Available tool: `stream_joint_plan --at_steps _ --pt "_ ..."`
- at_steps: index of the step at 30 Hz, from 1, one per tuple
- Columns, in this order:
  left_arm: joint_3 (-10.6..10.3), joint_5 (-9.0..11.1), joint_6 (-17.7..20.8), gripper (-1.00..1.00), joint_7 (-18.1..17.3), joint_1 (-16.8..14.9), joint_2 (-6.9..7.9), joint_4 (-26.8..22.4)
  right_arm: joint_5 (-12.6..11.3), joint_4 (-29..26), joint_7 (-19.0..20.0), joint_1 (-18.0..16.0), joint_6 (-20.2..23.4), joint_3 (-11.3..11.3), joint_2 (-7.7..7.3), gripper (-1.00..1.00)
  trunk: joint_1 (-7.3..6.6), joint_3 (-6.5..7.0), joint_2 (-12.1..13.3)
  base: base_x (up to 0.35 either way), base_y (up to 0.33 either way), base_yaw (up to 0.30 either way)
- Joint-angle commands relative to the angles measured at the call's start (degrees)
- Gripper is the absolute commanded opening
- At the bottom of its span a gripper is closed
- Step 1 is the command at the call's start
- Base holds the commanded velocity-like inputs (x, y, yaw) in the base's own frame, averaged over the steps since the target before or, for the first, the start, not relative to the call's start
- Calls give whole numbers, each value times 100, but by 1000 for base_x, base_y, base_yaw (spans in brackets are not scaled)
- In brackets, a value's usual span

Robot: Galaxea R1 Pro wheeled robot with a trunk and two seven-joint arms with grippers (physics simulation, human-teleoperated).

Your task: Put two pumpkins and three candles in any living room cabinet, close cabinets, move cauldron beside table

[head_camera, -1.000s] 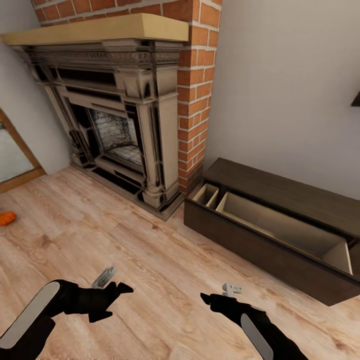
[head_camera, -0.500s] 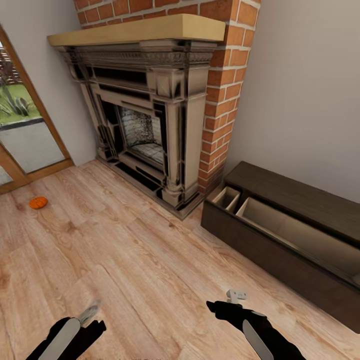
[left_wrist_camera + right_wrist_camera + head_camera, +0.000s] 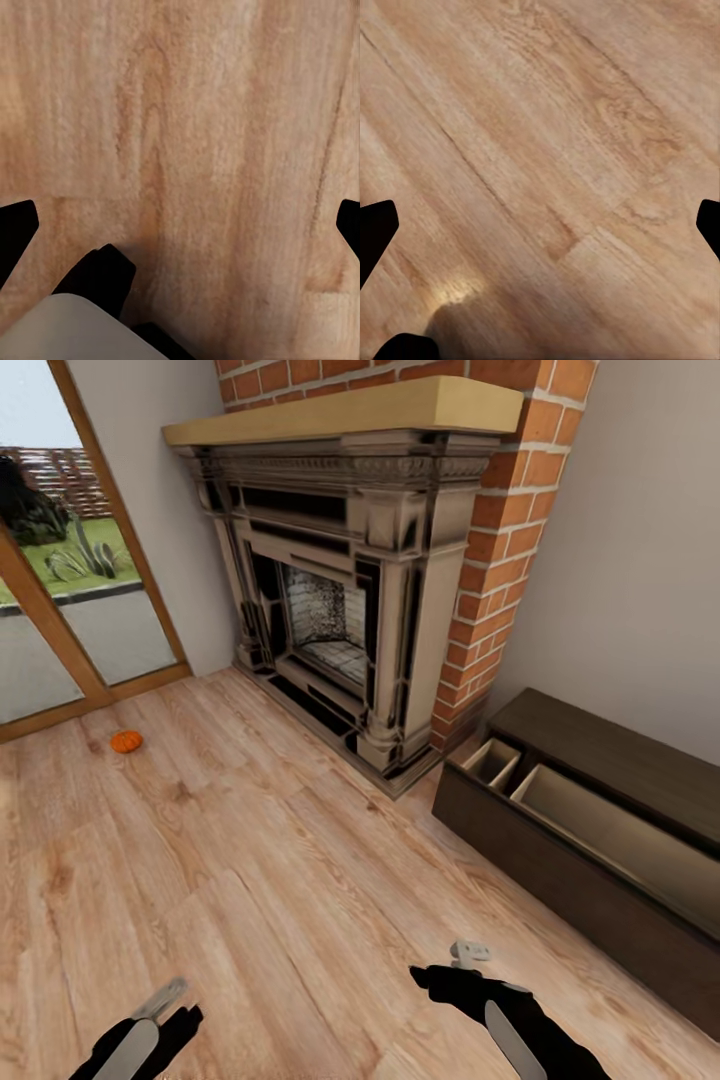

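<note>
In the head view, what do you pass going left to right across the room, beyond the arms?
Wood-framed glass door → small orange ribbed pumpkin on the plank floor → dark ornate fireplace → red brick chimney column → long low dark-brown cabinet, drawer open.

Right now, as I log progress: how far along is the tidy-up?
Done: the long dark-brown wooden cabinet has its drawer pulled open, with nothing visible inside. In hand: nothing; both grippers' jaws are open and empty. Left: the small orange pumpkin on the wooden floor still needs stowing, then the drawer closed.
</note>
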Motion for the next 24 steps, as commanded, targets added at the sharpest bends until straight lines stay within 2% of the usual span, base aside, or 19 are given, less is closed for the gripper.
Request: stream_joint_plan --at_steps 1,8,12,17,18,22,24 --pt "-30 39 -21 100 43 -2 -3 -11 -20 -11 -2 -2 21 16 -6 100 -1 -10 -2 0 0 227" --pt "-32 41 -145 100 31 13 -33 6 9 -17 23 -2 -135 65 -6 100 -1 -34 -2 18 0 120" --pt "-32 51 -157 100 29 20 -58 85 14 -49 26 -2 -442 426 -12 100 -1 -35 -2 102 0 13" --pt "-54 51 -301 100 28 22 -84 444 11 -62 27 -2 -504 534 -21 100 -1 -33 -2 179 0 73" --pt "-96 51 -384 100 25 22 -100 483 9 -57 28 -2 -507 537 -21 100 -1 -31 -2 270 0 188" --pt "-491 32 -599 100 -82 21 -243 534 11 -44 23 -2 -518 544 -22 100 -1 -19 -2 316 0 228" --pt "-568 29 -624 100 -118 21 -266 538 13 -40 18 -2 -527 544 -27 100 -1 -13 -2 321 43 244"
